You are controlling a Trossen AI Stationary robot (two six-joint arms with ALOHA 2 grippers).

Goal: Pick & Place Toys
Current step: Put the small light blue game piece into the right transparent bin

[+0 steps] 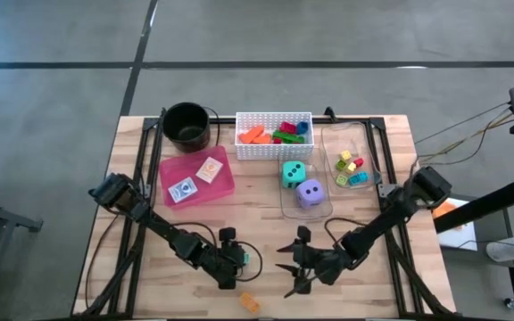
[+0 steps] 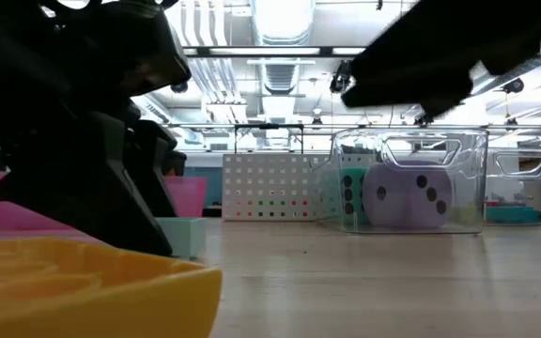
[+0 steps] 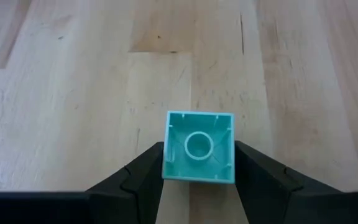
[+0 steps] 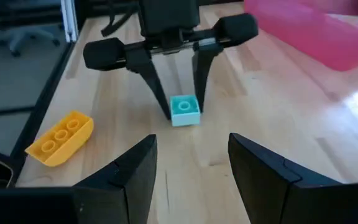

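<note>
— Left gripper [image 3: 197, 171]?
— Down near the front edge of the wooden table [image 1: 266, 223], fingers [image 3: 143, 171] clamped on either side of a small teal block [image 3: 199, 147]. Hollow underside of the block turned toward the wrist camera, with a round tube in the middle. Block resting on the wood or just above it; cannot tell which.
— And the right gripper [image 4: 188, 168]?
— Low over the table just to the right of the left one, pointed at it, fingers spread apart with nothing between them. Looking straight at the teal block [image 4: 184, 111] pinched by the other arm.
— Other toys?
— Yellow-orange block [image 4: 59, 138] lying loose on the table near the front edge, just beside the left gripper [image 1: 230, 260], not touching it. Red, green, orange and blue blocks in the white basket [image 1: 244, 122] at the back. Teal die [image 1: 294, 173] and purple die [image 1: 309, 193] together in a clear bin [image 1: 286, 203] in the middle right. More small blocks in a second clear bin [image 1: 330, 143] farther right. Two small cards [image 1: 194, 180] on the pink tray [image 1: 226, 183], left of centre.
— Anything else up there?
— Black bucket [image 1: 186, 125] at the back left, beside the basket.
</note>
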